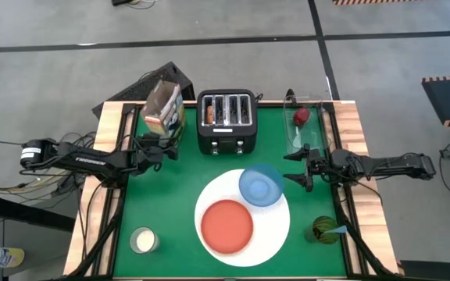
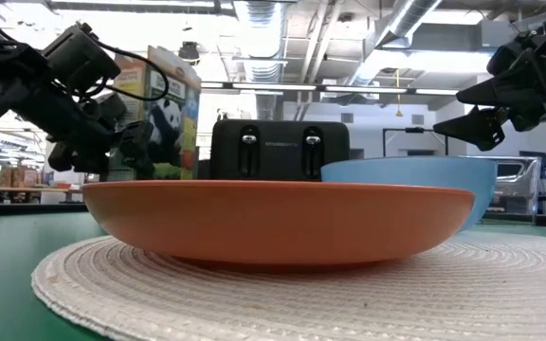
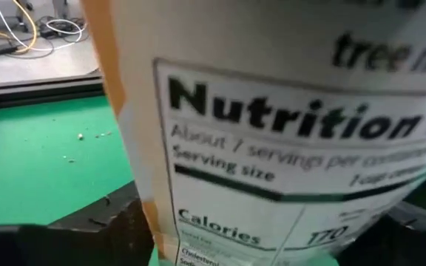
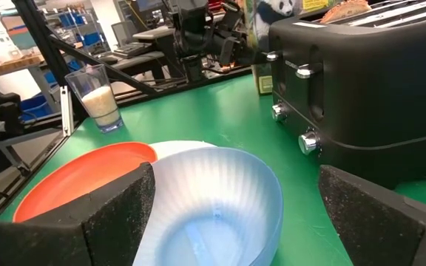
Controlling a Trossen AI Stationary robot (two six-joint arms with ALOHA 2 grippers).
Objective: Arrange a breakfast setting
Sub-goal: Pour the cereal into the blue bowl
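Observation:
The cereal box (image 1: 162,108) stands at the table's far left, and its nutrition panel (image 3: 287,148) fills the left wrist view. My left gripper (image 1: 165,148) is open at the box's near side, a finger on either side of its lower part. The red-orange plate (image 1: 226,226) lies on the round white placemat (image 1: 276,234). The blue bowl (image 1: 261,185) rests on the white placemat's far right edge. My right gripper (image 1: 297,168) hangs open just right of the bowl, holding nothing. A dark red piece (image 1: 301,116) lies in a clear container. A blue handle (image 1: 339,229) sticks out of a dark cup. My left gripper has its fingers (image 3: 95,229) level on either side of the cereal box's narrow panel (image 3: 198,222), near its lower end. Whether they touch the box, I cannot tell.
A black toaster (image 1: 226,121) stands at the far middle with a brown piece (image 1: 208,115) in its left slot. A glass of milk (image 1: 143,240) stands at the near left. Bare green table lies between the box and the placemat.

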